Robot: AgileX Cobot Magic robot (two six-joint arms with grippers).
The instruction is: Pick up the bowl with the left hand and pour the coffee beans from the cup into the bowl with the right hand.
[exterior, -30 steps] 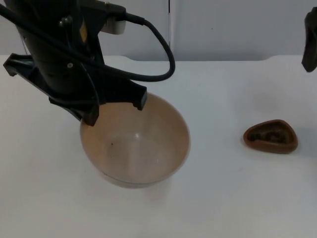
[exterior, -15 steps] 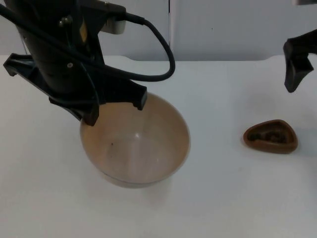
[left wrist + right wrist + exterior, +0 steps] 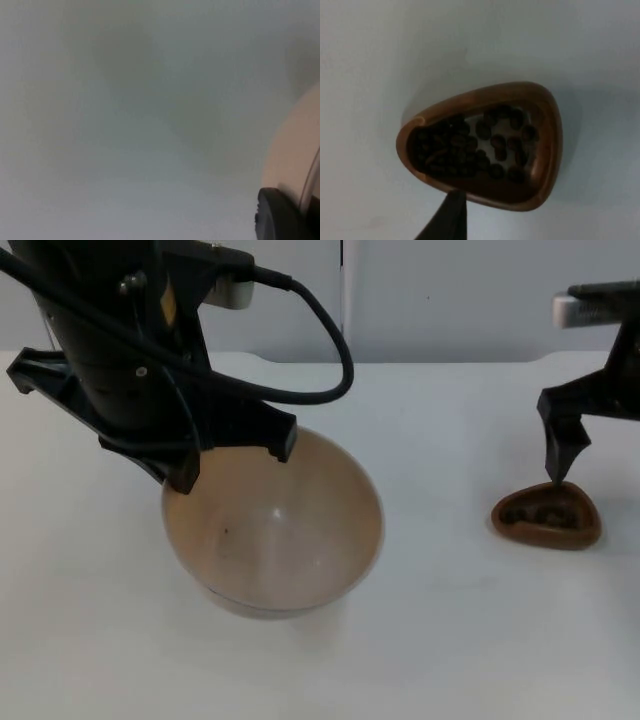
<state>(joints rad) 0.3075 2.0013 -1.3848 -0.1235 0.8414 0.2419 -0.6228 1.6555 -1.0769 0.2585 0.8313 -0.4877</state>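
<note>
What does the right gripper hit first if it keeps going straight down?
Probably the cup rim: the right gripper points down just above its far edge, beans below. Depth is unclear.

White table [image 3: 450,640] with brown cup [image 3: 546,516]

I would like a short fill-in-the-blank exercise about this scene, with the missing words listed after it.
1. The brown cup holds coffee ____.
2. The left gripper is at the rim of the ____, which has nothing poured into it yet.
3. The right gripper hangs just above the ____, not yet holding it.
4. The cup stands on the white ____.

Missing words: beans; bowl; cup; table
</note>
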